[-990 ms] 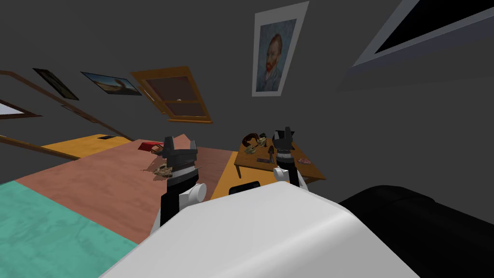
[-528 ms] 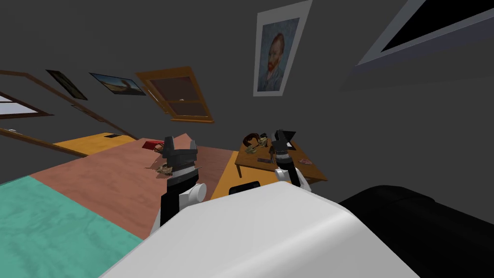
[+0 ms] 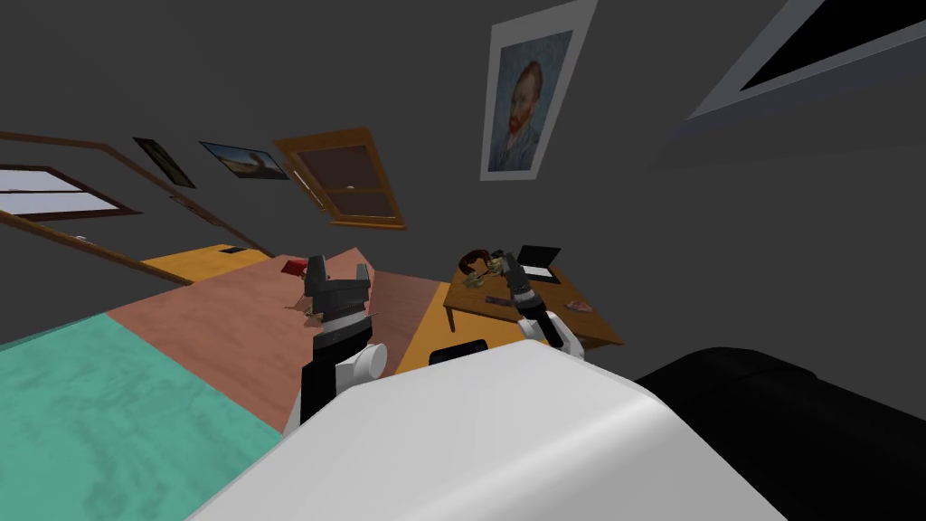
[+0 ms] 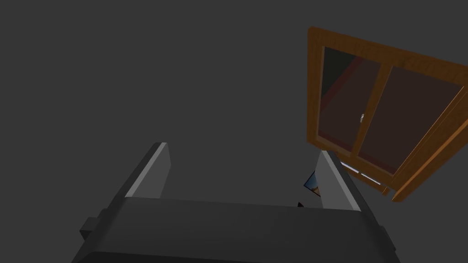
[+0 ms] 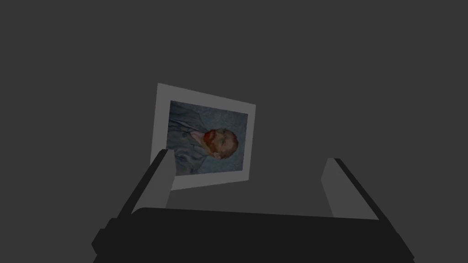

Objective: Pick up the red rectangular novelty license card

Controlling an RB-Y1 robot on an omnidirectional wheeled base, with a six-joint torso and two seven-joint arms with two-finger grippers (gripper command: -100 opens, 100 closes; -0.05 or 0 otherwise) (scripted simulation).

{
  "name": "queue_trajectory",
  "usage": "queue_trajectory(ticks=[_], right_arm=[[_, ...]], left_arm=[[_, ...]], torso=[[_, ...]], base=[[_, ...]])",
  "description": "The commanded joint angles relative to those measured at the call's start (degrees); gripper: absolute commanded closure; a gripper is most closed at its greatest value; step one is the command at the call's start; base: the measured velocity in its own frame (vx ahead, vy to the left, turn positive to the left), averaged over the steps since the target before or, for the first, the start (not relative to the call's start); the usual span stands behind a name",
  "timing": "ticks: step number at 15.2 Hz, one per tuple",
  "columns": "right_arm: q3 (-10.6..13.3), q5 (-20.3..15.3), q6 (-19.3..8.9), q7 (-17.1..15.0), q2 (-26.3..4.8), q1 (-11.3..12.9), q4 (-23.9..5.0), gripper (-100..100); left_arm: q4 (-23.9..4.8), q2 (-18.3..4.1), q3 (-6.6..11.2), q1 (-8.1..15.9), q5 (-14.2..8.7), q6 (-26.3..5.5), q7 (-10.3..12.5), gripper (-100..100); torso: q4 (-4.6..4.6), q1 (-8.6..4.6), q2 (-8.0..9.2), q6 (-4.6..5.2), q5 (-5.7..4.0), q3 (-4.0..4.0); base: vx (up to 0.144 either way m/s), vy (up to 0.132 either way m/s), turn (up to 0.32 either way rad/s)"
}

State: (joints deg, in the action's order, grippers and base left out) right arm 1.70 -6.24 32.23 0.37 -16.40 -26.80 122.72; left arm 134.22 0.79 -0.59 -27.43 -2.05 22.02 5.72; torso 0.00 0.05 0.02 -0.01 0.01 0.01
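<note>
A broad reddish-brown surface spreads out at the robot's ten o'clock, and a small wooden worktop cluttered with odds and ends stands at its one o'clock. Both arms are raised in front of the chest and aimed at the wall rather than down at anything. The left gripper has its fingers spread wide with nothing between them, and the right gripper is just as released and empty. The red card lies flat near the far edge of the reddish-brown surface, at about nine o'clock of the left gripper from the head camera, near it but untouched. I'd say the pick has barely begun: turning a hand downward, reaching, closing and lifting are all left.
</note>
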Motion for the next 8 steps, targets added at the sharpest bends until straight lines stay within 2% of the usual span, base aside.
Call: queue_trajectory(ticks=[1, 2, 5, 7, 8], right_arm=[[0.82, -1.00, 0.41, 0.81, -2.86, 0.46, -2.86, -100], [0.82, -1.00, 0.41, 0.81, -3.68, 0.46, -3.15, -100], [2.30, -2.73, 0.65, 2.05, -7.50, 0.79, -6.97, -100], [2.30, -2.73, 0.65, 2.05, -8.78, 0.79, -7.44, -100], [3.10, -3.69, 0.79, 2.72, -10.81, 0.96, -9.77, -100]], left_arm=[[0.00, 0.00, 0.00, 0.00, 0.00, 0.00, 0.00, 0], [0.00, 0.00, 0.00, 0.00, 0.00, 0.00, 0.00, 0], [0.00, 0.00, 0.00, 0.00, 0.00, 0.00, 0.00, 0], [0.00, 0.00, 0.00, 0.00, 0.00, 0.00, 0.00, 0], [0.00, 0.00, 0.00, 0.00, 0.00, 0.00, 0.00, 0]], torso=[[0.00, 0.00, 0.00, 0.00, 0.00, 0.00], [0.00, 0.01, -0.01, -0.01, 0.00, 0.00], [-0.01, 0.01, -0.03, -0.01, 0.00, -0.02], [-0.01, 0.01, -0.05, -0.01, 0.01, -0.03], [-0.01, -0.01, -0.04, 0.02, 0.00, -0.02]], base=[[-0.006, 0.021, 0.094], [-0.005, 0.018, 0.078], [-0.001, 0.022, 0.106], [0.003, 0.017, 0.064], [0.005, 0.016, 0.074]])
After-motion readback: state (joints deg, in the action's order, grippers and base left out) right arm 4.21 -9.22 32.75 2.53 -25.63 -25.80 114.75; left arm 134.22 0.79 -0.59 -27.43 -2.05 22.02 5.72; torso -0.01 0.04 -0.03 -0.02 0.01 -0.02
